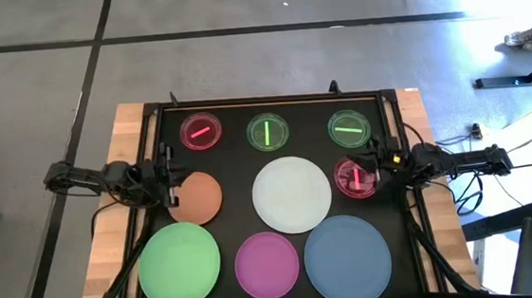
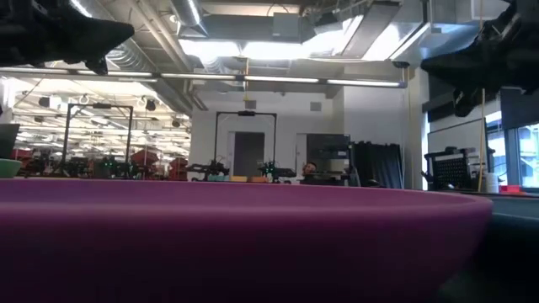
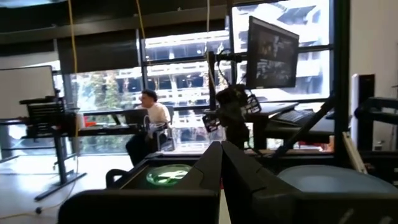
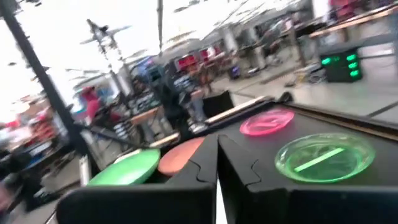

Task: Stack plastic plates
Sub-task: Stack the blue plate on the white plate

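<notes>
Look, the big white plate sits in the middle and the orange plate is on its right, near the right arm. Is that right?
Not quite. In the high view the white plate is in the middle, but the orange plate lies on its left, beside the left gripper.

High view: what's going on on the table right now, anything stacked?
Nothing is stacked yet. The left gripper hangs by the orange plate, its fingers shut on nothing. The right gripper hangs over the small red dish, fingers also shut. The white plate, green plate, magenta plate and blue plate lie separate.
</notes>
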Available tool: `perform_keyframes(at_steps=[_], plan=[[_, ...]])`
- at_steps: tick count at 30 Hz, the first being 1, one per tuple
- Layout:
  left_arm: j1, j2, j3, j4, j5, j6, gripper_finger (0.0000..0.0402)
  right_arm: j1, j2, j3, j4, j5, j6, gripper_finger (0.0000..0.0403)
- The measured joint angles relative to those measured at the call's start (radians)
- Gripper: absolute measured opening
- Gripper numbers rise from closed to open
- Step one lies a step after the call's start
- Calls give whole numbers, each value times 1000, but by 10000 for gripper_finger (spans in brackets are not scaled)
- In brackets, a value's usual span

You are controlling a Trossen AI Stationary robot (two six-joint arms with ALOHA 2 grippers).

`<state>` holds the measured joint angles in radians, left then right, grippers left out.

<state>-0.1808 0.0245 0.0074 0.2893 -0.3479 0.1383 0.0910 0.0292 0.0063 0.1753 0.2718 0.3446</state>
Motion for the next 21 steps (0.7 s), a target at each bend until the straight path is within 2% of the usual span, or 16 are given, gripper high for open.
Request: perform_keyframes(at_steps=[6,12,15,21], plan=[[48,45,0,25,35,-44,3,0,31,0,7,32,-11,5],[86,145,0,38,64,-96,3,0,116,3,14,45,-10,5],[98,201,0,111,82,-134,3,0,182,26,15,21,-9,5],[116,309,0,268,113,-114,3,1,311,83,40,-18,-56,5]])
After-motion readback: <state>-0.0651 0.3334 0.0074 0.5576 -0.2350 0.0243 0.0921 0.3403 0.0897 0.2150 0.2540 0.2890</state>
